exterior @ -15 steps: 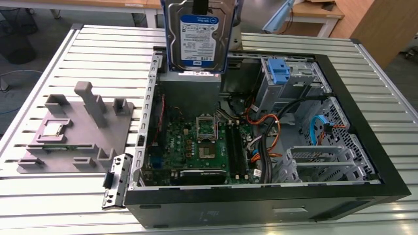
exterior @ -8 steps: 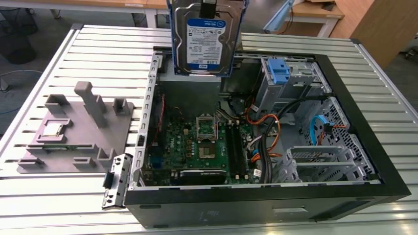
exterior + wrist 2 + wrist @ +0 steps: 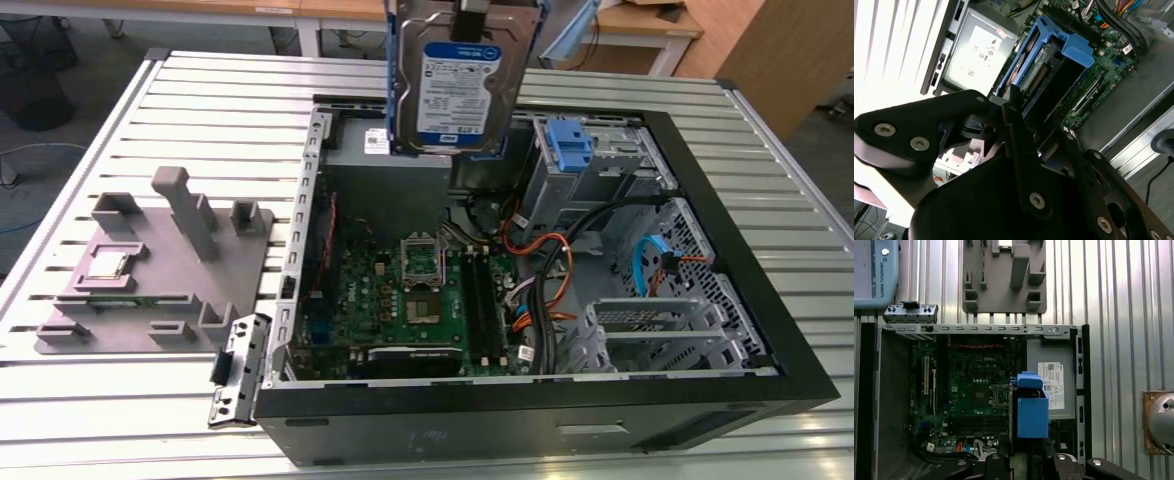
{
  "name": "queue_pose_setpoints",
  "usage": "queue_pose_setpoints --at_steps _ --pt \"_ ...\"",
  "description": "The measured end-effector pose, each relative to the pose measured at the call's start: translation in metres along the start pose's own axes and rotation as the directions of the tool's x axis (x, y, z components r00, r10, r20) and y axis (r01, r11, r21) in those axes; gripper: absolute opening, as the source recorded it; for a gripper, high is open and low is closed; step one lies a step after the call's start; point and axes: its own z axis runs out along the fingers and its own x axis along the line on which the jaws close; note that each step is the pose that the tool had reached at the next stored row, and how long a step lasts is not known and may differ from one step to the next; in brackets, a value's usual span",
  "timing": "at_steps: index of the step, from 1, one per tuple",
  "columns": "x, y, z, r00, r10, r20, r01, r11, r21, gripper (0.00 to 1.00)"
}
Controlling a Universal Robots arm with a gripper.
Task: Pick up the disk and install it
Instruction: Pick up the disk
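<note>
Silver slatted metal table [image 3: 187, 100] carries everything. An open black computer case [image 3: 467, 435] lies on its side on the slats, side panel off, covering the middle and the exterior view's right. A grey fixture plate [image 3: 174, 275] with upright posts lies flat at the exterior view's left, just beside the case. A black-and-metal bracket [image 3: 234, 375] sits against the case's near corner; can't tell if it rests on the slats.

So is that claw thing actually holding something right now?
Gripper: shut on the disk, held above the open computer case.
</note>
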Motion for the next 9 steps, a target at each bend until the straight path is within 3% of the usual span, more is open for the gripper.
queue_pose_setpoints --at_steps 4,9 --pt "-0.0003 -0.0175 -0.0006 1.0 0.0 0.0 0.0 1.0 -0.0009 0.35" --pt "-0.0006 -0.0309 -0.0012 1.0 0.0 -0.0001 0.0 1.0 -0.0012 0.35"
